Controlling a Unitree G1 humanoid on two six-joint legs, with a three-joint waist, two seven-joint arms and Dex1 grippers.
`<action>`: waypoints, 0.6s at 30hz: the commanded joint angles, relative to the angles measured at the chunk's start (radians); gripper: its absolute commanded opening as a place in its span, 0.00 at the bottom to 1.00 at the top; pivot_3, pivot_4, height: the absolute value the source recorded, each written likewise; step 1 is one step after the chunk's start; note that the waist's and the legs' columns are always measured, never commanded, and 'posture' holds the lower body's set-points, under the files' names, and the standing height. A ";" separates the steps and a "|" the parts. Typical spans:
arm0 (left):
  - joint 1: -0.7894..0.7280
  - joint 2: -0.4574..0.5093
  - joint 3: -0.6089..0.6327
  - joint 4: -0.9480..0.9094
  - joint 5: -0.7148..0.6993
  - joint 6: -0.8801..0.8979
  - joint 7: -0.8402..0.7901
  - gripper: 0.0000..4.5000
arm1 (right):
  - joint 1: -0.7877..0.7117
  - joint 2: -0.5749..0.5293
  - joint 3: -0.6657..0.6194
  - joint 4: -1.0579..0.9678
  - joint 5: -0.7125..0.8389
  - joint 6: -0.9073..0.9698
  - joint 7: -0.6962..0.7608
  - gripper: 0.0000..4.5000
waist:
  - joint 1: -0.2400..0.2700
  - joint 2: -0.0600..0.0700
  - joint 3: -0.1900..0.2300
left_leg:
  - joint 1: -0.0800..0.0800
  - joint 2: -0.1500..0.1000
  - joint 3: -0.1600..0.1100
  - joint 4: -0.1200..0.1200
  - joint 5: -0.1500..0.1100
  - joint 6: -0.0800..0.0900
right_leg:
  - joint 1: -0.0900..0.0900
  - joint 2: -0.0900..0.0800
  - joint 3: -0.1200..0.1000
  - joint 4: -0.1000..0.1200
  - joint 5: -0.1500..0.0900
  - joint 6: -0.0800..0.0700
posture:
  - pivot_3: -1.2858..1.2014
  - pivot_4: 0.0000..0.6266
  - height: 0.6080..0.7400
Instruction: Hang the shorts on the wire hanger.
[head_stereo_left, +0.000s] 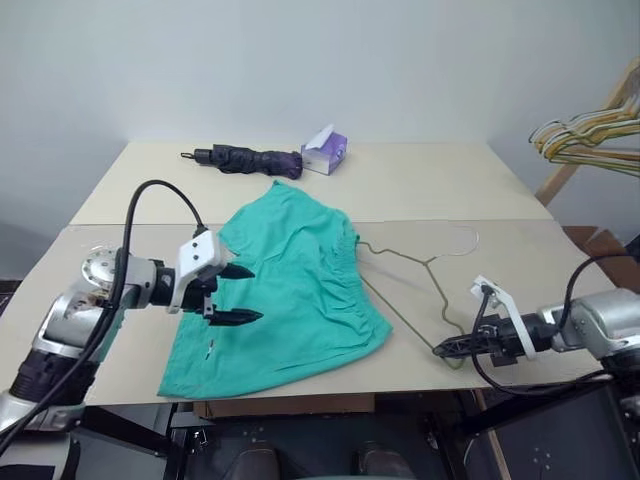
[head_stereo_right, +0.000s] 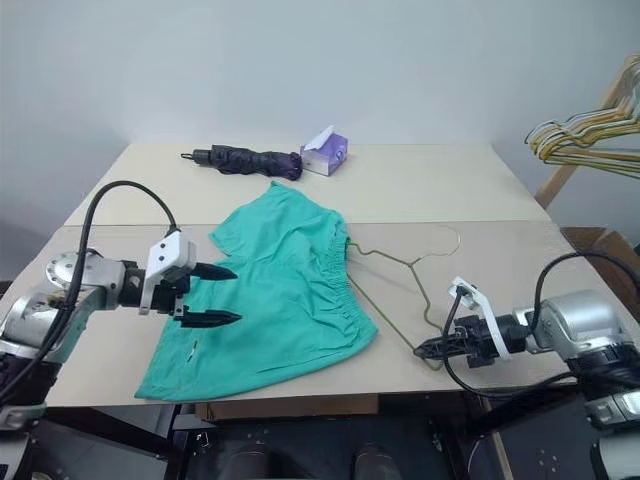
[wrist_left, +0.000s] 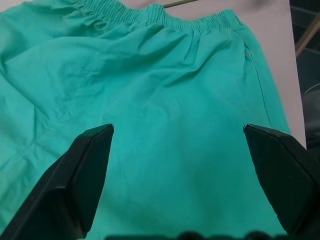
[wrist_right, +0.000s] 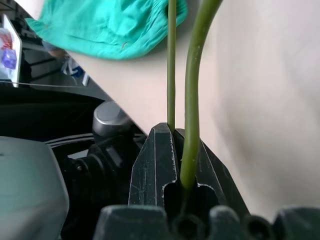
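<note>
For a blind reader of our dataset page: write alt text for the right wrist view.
The right pincer is shut on the wire hanger, two thin greenish-grey wires running up from between its black fingers over the beige table. A corner of the teal shorts lies beyond.

The table's (head_stereo_left: 520, 190) far right corner and right half of the far edge lie bare. An umbrella (head_stereo_left: 250, 159) and a small box (head_stereo_left: 326, 153) crowd the far edge's middle. The shorts (head_stereo_left: 290, 290) fill the near middle; the hanger (head_stereo_left: 425, 270) crosses the bare patch toward the near right corner.
</note>
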 joint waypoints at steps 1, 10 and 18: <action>-0.001 -0.002 0.010 -0.016 0.010 -0.021 0.015 1.00 | -0.065 -0.004 0.047 0.048 -0.051 -0.049 0.080 0.00 | 0.004 0.000 0.000 | 0.000 0.000 0.000 0.000 0.000 0.000 | 0.000 0.000 0.000 0.000 0.000 0.000 | 0.57 0.00 1.00; 0.021 -0.019 0.011 -0.027 0.016 -0.021 0.048 1.00 | -0.292 0.101 0.228 0.329 -0.224 -0.139 0.262 0.00 | 0.018 0.000 0.000 | 0.000 0.000 0.000 0.000 0.000 0.000 | -0.001 0.000 0.000 0.001 0.000 0.000 | 0.58 0.00 1.00; 0.055 -0.016 0.035 -0.066 0.012 -0.006 0.083 1.00 | -0.445 0.247 0.129 0.670 -0.326 -0.212 0.173 0.00 | 0.051 0.000 0.000 | -0.001 0.000 0.001 0.000 0.000 0.000 | -0.002 0.000 0.000 0.002 0.000 0.000 | 0.59 0.00 1.00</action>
